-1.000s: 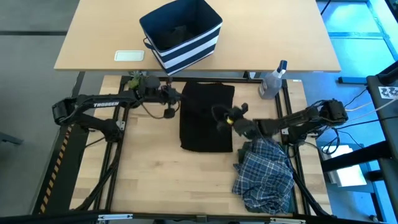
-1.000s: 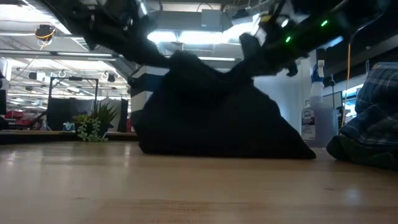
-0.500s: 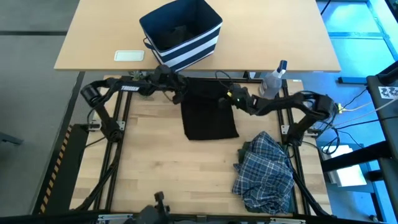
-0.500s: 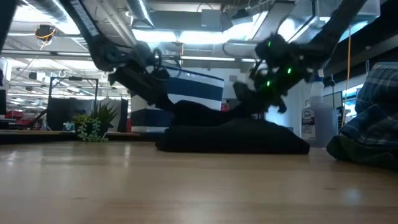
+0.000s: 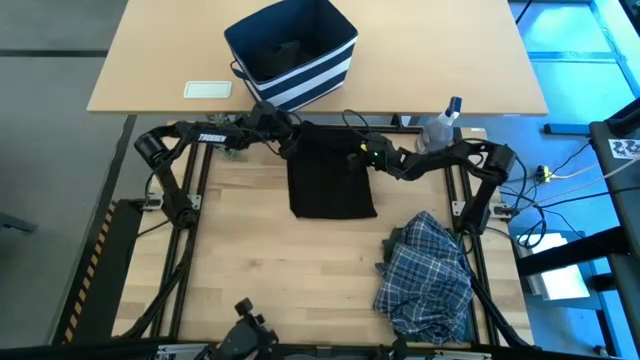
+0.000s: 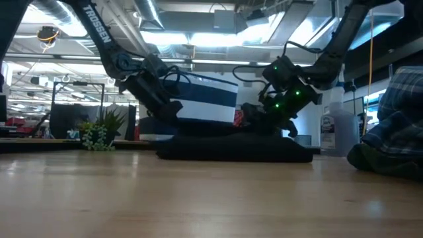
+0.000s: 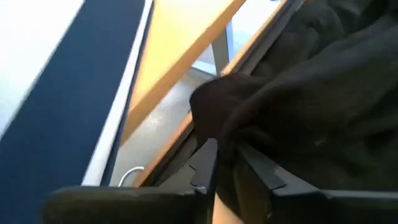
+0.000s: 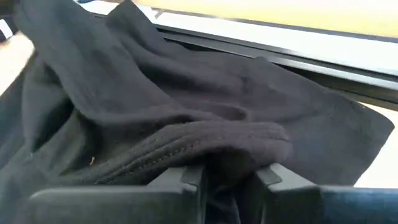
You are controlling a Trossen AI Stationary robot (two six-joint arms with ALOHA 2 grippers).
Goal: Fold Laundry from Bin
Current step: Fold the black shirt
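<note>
Black garment [image 5: 332,182] lies limp and light, folded flat; my left gripper [image 7: 235,163] and right gripper [image 8: 230,177] each pinch a far corner, the hems being best holds.

A black cloth garment [image 5: 332,181] is laid flat, folded rectangular, its far edge pinched between the left gripper [image 5: 291,141] and right gripper [image 5: 362,152].

The scene is evenly lit from bright ceiling lamps [image 6: 198,36], glare is seen there, and wrist views are blurred.
</note>
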